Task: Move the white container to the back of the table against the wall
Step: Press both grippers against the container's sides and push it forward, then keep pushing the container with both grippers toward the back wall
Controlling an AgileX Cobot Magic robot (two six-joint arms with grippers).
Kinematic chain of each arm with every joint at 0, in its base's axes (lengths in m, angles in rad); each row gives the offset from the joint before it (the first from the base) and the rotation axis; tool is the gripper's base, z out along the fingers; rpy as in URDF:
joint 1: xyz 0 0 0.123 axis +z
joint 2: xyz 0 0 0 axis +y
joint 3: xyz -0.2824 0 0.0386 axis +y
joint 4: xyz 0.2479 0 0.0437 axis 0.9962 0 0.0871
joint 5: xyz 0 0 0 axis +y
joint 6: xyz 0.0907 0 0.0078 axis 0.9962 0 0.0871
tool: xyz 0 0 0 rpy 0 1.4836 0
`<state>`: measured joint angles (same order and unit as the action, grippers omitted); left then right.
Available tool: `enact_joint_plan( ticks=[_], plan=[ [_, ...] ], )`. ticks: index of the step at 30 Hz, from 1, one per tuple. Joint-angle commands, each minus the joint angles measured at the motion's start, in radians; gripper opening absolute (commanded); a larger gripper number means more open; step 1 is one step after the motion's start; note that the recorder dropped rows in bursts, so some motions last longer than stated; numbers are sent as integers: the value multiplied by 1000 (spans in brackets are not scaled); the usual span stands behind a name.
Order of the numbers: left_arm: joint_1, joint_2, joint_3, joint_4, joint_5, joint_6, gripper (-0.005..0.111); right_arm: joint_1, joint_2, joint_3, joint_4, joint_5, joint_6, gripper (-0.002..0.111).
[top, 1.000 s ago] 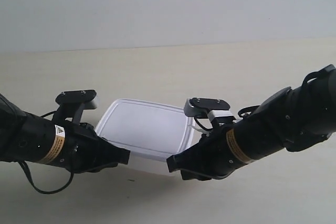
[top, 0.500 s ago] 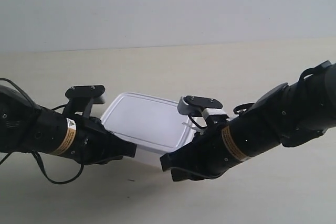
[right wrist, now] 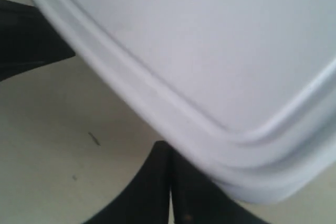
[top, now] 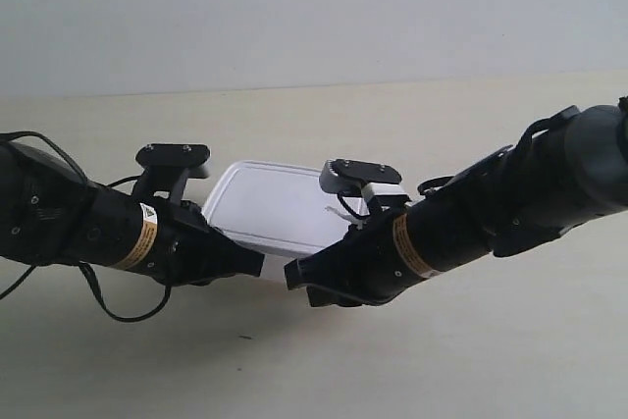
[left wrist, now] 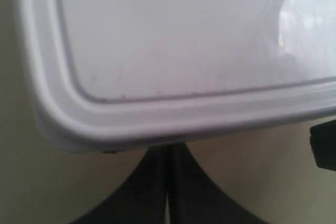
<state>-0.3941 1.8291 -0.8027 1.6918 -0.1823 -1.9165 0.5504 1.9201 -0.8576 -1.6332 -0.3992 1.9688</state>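
Note:
The white container (top: 280,208) lies lid-up on the table (top: 324,120), partway between the near edge and the wall (top: 294,7). My left gripper (top: 257,262) belongs to the arm at the exterior view's left. It is shut, and its tips (left wrist: 168,150) sit against the container's (left wrist: 173,51) near side, under the lid rim. My right gripper (top: 291,275) is also shut. It presses the same near side close to a rounded corner (right wrist: 167,148) of the container (right wrist: 210,51). Neither gripper holds anything.
A band of bare cream tabletop (top: 412,105) runs between the container and the wall. The right gripper's tip shows at the edge of the left wrist view (left wrist: 324,142), and the left gripper shows in the right wrist view (right wrist: 26,35). A small dark speck (right wrist: 93,138) marks the table.
Both arms have reached farther toward the wall, and the container has slid back with them. The two gripper tips now sit closer together at its near side.

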Motion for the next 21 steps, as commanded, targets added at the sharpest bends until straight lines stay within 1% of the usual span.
enact_joint_plan(
  ticks=[1,7,11,15,19,21],
  plan=[
    [-3,19,-33,-6,19,15,0,2,19,-27,3,86,-6,0],
    [-3,80,-90,-6,19,15,0,2,19,-50,-3,132,-6,0],
    [-3,113,-135,-6,19,17,0,2,25,-70,-28,206,-9,0],
    [-3,148,-177,-6,19,35,0,2,41,-95,-50,254,-15,0],
    [-3,174,-216,-6,19,59,0,2,68,-138,-52,256,-47,0],
    [-2,183,-244,-2,19,87,0,2,90,-161,-58,293,-68,0]
  ],
)
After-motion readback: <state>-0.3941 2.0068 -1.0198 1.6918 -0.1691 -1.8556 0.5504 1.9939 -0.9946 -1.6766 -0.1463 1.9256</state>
